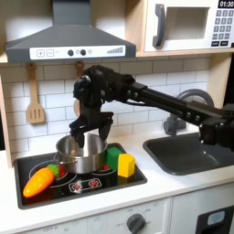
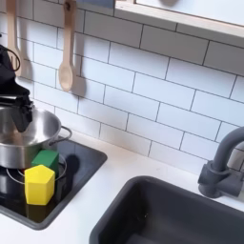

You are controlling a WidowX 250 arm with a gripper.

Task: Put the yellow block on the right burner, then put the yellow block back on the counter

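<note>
One half of the job looks done. The yellow block stands upright on the black hob, right of centre in the lower part of the first exterior view, over the burner on the first exterior view's right. It touches the green block just behind it. In the second exterior view the same yellow block sits at the lower left of the frame, with the green one behind it and the steel pot beyond.

The gripper hangs above the pot, left of centre in the first exterior view, well apart from the yellow block. Its jaws stand spread with nothing between them. In the second exterior view the gripper sits at the left edge of the frame.

What is left, as I judge it, is the whole second half: reach to the block, close on it, lift it and set it down on the counter, the off-white worktop around the hob and beside the sink. An orange toy carrot lies on the hob at the lower left of the first exterior view, clear of that route.
</note>
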